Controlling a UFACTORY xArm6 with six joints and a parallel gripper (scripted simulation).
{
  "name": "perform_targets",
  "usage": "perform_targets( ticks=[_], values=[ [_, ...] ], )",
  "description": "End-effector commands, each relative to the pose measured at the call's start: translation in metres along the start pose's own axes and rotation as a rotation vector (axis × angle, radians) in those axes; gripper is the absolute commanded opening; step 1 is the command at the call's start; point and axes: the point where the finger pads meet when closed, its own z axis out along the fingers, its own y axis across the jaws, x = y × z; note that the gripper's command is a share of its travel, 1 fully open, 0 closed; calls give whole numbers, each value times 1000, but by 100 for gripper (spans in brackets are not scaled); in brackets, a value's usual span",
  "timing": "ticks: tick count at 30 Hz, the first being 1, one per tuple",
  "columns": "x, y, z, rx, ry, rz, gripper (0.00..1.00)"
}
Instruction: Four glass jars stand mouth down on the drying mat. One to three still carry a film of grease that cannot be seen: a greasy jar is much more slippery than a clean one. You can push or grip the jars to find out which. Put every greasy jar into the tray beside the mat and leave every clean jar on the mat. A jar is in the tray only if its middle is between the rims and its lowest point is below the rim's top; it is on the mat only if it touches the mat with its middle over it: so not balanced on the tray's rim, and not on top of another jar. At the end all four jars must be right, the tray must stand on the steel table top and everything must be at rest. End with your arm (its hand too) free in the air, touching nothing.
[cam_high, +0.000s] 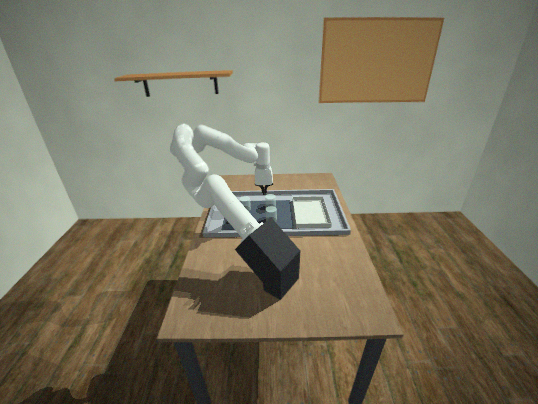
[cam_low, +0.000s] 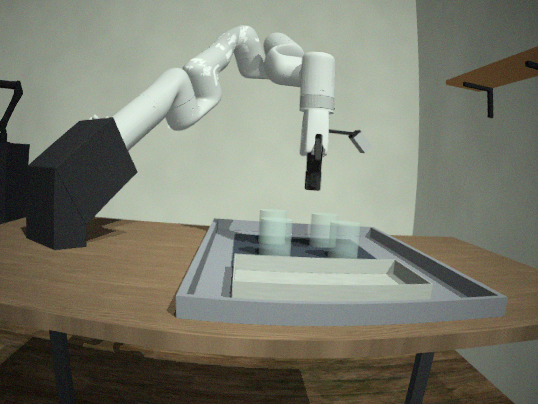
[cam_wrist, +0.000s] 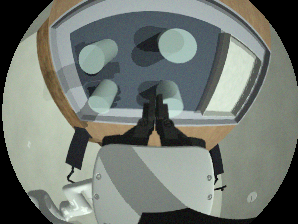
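Four pale glass jars stand mouth down on the dark drying mat (cam_high: 285, 221) (cam_wrist: 131, 24). The far right jar (cam_high: 270, 200) (cam_wrist: 178, 46), near right jar (cam_high: 271, 212) (cam_wrist: 172, 96), far left jar (cam_high: 245, 201) (cam_wrist: 97, 56) and near left jar (cam_wrist: 103, 97) show in the wrist view; the arm hides the near left one in the top view. Grease cannot be seen. The cream tray (cam_high: 328, 214) (cam_low: 330, 292) (cam_wrist: 218, 75) is beside the mat, without jars. My gripper (cam_high: 264, 193) (cam_low: 313, 188) (cam_wrist: 155, 101) is shut and empty, above jar height; in the wrist view its tips overlap the near right jar.
The grey steel table top (cam_high: 280, 233) (cam_low: 340, 312) has a raised rim around mat and tray. It lies on the wooden table (cam_high: 330, 280) (cam_low: 125, 280). The black arm base (cam_high: 270, 255) (cam_low: 85, 180) stands on the near side. A wall shelf (cam_high: 175, 76) is beyond the table.
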Motion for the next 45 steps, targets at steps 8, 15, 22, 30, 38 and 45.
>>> perform_targets(
  ticks=[8,15,22,30,38,45],
  values=[
    [9,35,15,3,0,-2,0],
    [9,35,49,3,0,-2,0],
    [9,35,77,3,0,-2,0],
    [9,35,77,3,0,-2,0],
    [10,35,77,3,0,-2,0],
    [10,35,77,3,0,-2,0]
  ],
)
